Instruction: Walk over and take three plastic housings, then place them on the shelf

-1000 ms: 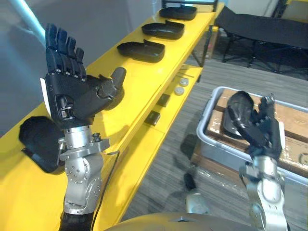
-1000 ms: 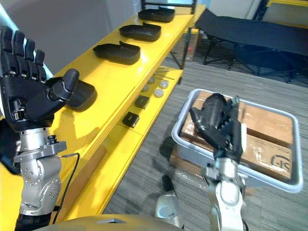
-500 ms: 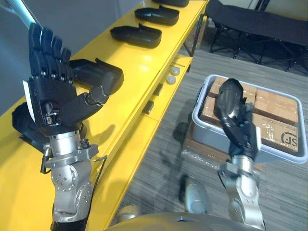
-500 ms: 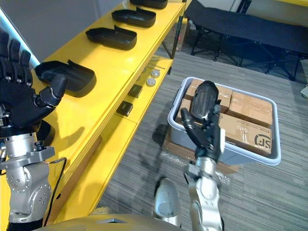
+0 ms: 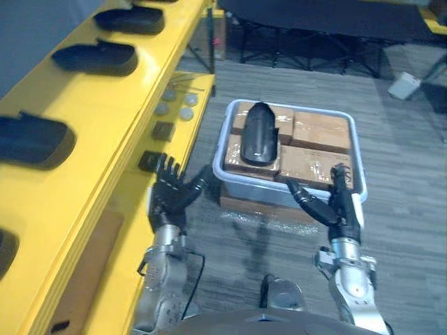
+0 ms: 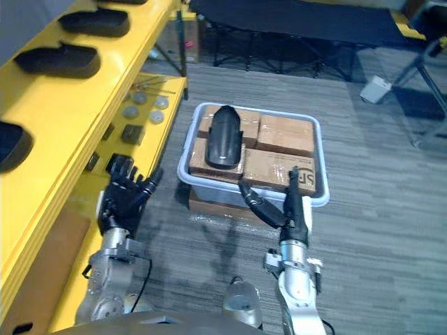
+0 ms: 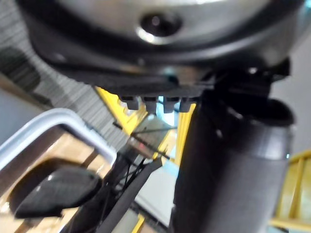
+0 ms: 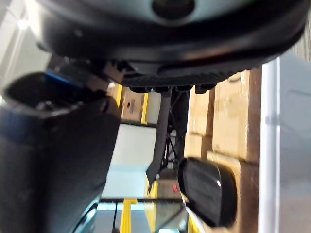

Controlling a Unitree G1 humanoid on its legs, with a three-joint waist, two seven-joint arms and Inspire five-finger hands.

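Black curved plastic housing [image 5: 257,143] lies along the top of the brown cardboard boxes [image 5: 318,132] that fill the pale grey plastic bin [image 5: 248,187], on the bin's left half, touched by neither hand. The left hand [image 5: 167,199] hangs just left of the bin's front left corner, its fingers straight and fanned wide, empty. The right hand [image 5: 339,206] is at the bin's front right corner, before the front wall, its fingers straight and thumb stretched out toward the bin, holding nothing. Well to the left of the bin runs a long yellow shelf [image 5: 84,112], with more black housings [image 5: 96,57] in a row on its top. A dark folding cot [image 5: 314,14] stands beyond the bin.
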